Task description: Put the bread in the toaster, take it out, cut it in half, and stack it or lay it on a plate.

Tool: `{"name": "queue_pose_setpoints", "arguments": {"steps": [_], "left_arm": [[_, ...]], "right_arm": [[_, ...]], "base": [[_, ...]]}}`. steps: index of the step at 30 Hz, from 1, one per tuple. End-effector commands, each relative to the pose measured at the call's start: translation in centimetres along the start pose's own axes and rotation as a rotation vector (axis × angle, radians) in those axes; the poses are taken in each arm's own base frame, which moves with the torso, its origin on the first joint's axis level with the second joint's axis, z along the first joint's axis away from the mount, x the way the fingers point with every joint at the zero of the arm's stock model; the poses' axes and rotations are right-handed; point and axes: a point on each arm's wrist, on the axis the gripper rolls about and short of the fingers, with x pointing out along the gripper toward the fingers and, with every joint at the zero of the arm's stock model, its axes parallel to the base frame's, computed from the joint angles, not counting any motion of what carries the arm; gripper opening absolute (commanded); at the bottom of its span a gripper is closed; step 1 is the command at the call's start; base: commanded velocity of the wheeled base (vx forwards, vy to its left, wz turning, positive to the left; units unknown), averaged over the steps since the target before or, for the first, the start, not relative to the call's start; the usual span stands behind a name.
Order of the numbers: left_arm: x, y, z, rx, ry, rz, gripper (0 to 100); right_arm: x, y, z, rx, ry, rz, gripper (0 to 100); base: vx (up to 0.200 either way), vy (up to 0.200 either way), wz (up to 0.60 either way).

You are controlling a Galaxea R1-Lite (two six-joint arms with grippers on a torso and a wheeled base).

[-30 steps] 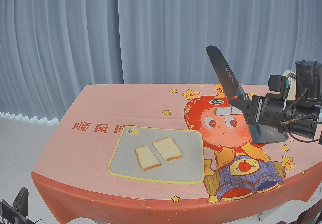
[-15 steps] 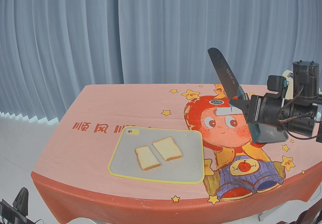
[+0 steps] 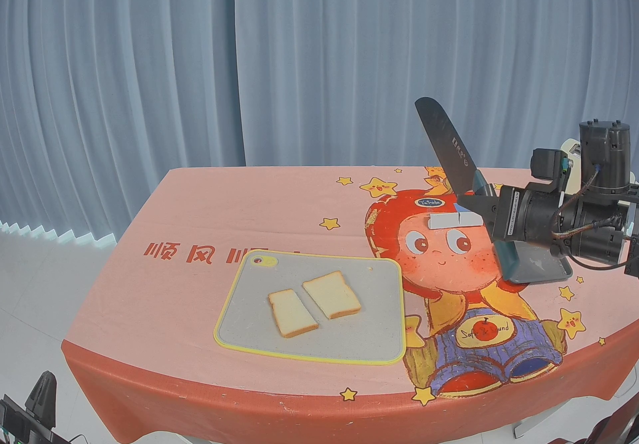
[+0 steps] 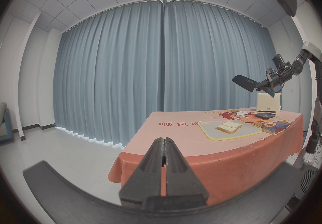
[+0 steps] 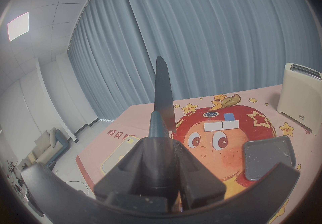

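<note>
Two bread halves [image 3: 293,313] [image 3: 332,294] lie side by side, slightly apart, on a grey cutting board [image 3: 373,332] with a yellow rim. My right gripper [image 3: 476,202] hovers above the table's right side, shut on the teal handle of a knife [image 3: 447,146]. The dark blade points up and to the left. In the right wrist view the knife [image 5: 163,93] rises from the right gripper [image 5: 157,140]. A grey plate [image 5: 268,155] lies beside the cream toaster [image 5: 300,102]. My left gripper [image 4: 163,154] is shut on nothing, low and off the table's left front.
Small white and blue tags [image 3: 454,219] lie on the pink tablecloth behind the plate [image 3: 539,269]. The right arm partly hides the toaster [image 3: 571,152]. Blue curtains hang behind the table. The table's front edge runs just in front of the cutting board.
The right arm has drifted slightly right and down with the knife still in its grip. The bread halves and board have not moved.
</note>
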Motion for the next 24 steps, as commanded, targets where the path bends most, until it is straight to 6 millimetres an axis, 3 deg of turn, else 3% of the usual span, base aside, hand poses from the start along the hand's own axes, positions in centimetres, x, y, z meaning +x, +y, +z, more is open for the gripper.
{"name": "queue_pose_setpoints", "arguments": {"steps": [1, 24], "left_arm": [[0.1, 0.0, -0.5, 0.000, 0.012, 0.001, 0], [0.1, 0.0, -0.5, 0.000, 0.012, 0.001, 0]], "right_arm": [[0.4, -0.5, 0.0, 0.007, 0.005, -0.018, 0], [0.2, -2.6, -0.5, 0.035, 0.026, -0.066, 0]], "base": [[0.000, 0.000, 0.00], [0.000, 0.000, 0.00]]}}
